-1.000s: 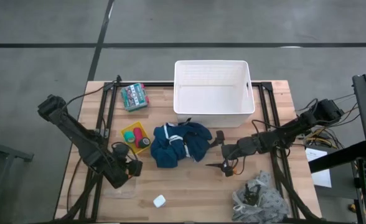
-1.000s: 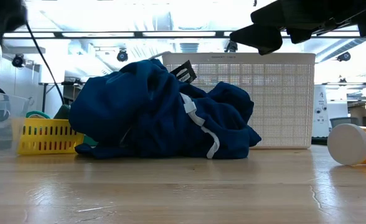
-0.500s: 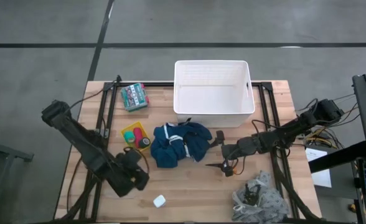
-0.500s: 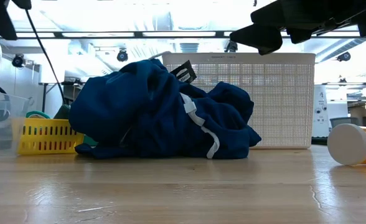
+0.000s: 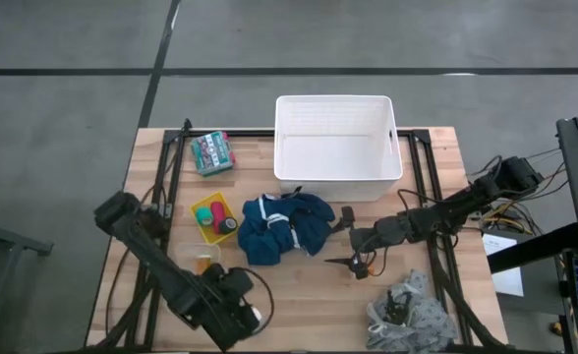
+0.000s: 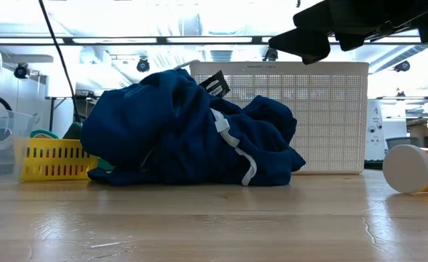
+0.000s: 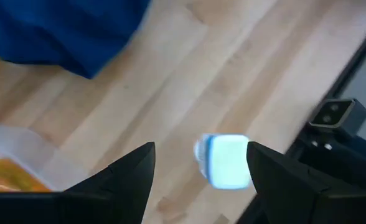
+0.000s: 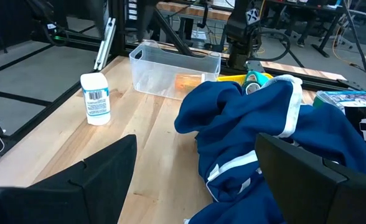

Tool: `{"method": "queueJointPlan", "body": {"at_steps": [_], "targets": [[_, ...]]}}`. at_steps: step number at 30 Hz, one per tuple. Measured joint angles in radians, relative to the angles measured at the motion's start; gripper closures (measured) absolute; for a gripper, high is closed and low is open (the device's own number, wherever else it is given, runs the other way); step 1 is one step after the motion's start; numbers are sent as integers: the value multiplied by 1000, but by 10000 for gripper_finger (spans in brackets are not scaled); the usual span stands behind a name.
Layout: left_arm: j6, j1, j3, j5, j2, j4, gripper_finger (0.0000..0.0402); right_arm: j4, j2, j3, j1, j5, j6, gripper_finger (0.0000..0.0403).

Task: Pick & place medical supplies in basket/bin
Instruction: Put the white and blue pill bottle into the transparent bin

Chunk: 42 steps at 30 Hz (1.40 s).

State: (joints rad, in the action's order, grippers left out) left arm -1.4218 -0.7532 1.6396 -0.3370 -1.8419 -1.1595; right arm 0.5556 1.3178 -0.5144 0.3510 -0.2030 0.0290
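Note:
My left gripper [image 5: 242,313] hangs open over a small white bottle [image 7: 226,160] near the table's near edge. The bottle shows between the two fingers without touching them. A dark blue garment [image 5: 284,226] lies heaped mid-table. An orange pill bottle [image 8: 186,81] lies in the clear box [image 8: 173,74]. The yellow tray [image 5: 213,216] holds tape rolls. The large white tub [image 5: 336,147] stands at the far side. My right gripper [image 5: 340,239] waits open just right of the garment. A grey-white patterned cloth [image 5: 402,310] lies at the near right.
A flat green patterned packet [image 5: 211,152] lies at the far left. In the low view another orange bottle with a white cap [image 6: 410,169] lies on its side at the right. Bare wood shows between the garment and the near edge.
My left gripper has swung from above the clear box toward the table's near edge and to the right, rising a little and rolling about its wrist. It now stands over the small white bottle. The clear box with the orange bottle is partly uncovered.

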Motion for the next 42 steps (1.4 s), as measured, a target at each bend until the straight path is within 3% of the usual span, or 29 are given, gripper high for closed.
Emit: {"method": "queueJointPlan", "body": {"at_steps": [15, 42], "targets": [[58, -37, 57, 84, -115, 75, 144, 0, 0, 0, 0, 0, 0, 78], [88, -59, 11, 91, -166, 177, 145, 0, 0, 0, 0, 0, 1, 78]]}}
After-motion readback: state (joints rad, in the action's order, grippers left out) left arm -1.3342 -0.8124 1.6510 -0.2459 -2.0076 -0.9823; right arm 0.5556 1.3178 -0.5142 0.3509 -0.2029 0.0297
